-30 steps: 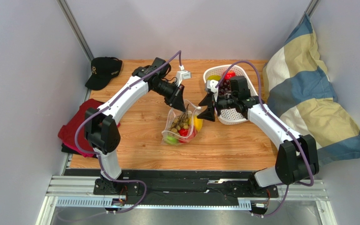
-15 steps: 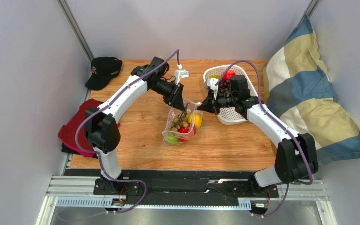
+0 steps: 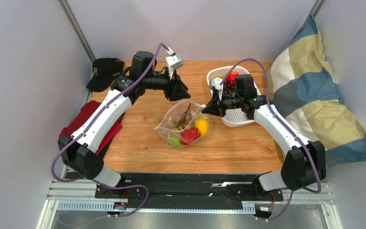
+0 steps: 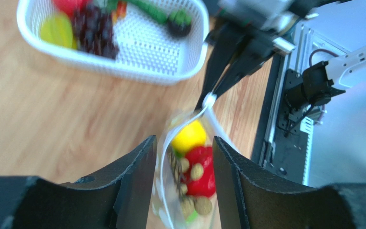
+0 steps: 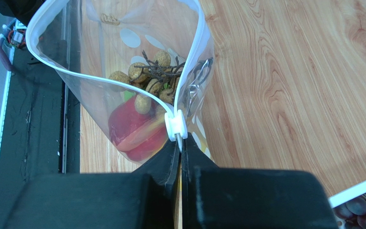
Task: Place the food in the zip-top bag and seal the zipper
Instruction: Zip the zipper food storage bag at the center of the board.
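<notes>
Wooden worktop (image 3: 142, 143) spans the space between grey walls, with a striped pillow (image 3: 314, 95) leaning at its right edge. At the far right of the worktop sits a white basket (image 3: 235, 117) holding dark grapes and other toy pieces. Just left of the basket, mid-worktop, lies the zip-top bag (image 3: 170, 125), its mouth gaping. Above the mouth the left fingers (image 4: 135, 176) hang spread. The right fingers (image 5: 180, 157) are pressed together, pinching the zipper (image 5: 176, 125) at its white end clip. Inside the bag lies the food (image 3: 189, 135): yellow, red and green pieces with a brown stem.
</notes>
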`<state>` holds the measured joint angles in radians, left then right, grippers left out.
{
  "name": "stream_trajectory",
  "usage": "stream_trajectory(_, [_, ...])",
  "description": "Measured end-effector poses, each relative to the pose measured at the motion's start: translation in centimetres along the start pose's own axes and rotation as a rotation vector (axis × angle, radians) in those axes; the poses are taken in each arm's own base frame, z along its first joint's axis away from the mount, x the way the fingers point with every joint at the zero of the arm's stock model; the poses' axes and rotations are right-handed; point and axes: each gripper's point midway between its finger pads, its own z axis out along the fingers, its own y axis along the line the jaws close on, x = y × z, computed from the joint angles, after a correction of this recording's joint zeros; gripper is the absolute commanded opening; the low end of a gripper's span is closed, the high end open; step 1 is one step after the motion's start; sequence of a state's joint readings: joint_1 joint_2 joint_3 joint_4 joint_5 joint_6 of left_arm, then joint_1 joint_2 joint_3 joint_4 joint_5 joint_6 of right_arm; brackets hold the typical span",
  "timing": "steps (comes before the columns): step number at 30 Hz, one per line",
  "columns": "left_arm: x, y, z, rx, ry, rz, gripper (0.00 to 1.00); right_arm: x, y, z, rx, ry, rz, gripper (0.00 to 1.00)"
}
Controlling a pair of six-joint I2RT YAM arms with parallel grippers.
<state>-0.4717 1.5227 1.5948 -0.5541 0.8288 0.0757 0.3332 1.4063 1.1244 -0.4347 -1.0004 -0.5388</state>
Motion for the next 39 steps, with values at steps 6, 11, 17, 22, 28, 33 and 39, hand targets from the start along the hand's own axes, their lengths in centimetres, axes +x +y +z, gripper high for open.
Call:
stream_trajectory(6, [1.9, -1.7, 2.7, 0.083, -0.001, 0.13, 0.52, 0.0, 0.4, 0.0, -0.01, 0.003, 0.03, 0.0])
stream_trajectory(11, [2.6, -2.8, 4.6, 0.126, 0.008, 0.216, 0.53, 0.0, 0.4, 0.0, -0.012, 0.002, 0.038, 0.0])
stream_trajectory(17, [3.1, -4.1, 6.1, 0.16, 0.009, 0.28, 0.52, 0.0, 0.5, 0.0, -0.014, 0.001, 0.046, 0.0])
stream_trajectory(22, [4.4, -3.6, 7.6, 0.156, 0.041, 0.287, 0.5, 0.0, 0.5, 0.0, -0.015, 0.0, 0.049, 0.0])
stream_trajectory(28, [6.5, -2.2, 9.1, 0.136, 0.098, 0.268, 0.34, 0.0, 0.5, 0.0, -0.014, 0.0, 0.05, 0.0])
stream_trajectory(33, [6.8, -2.2, 9.1, 0.141, 0.112, 0.273, 0.17, 0.0, 0.3, -0.1, -0.002, 0.006, 0.052, 0.0])
stream_trajectory(39, [7.0, -2.3, 8.9, 0.143, 0.12, 0.285, 0.13, 0.2, 0.0, -0.3, 0.01, 0.009, 0.061, 0.0])
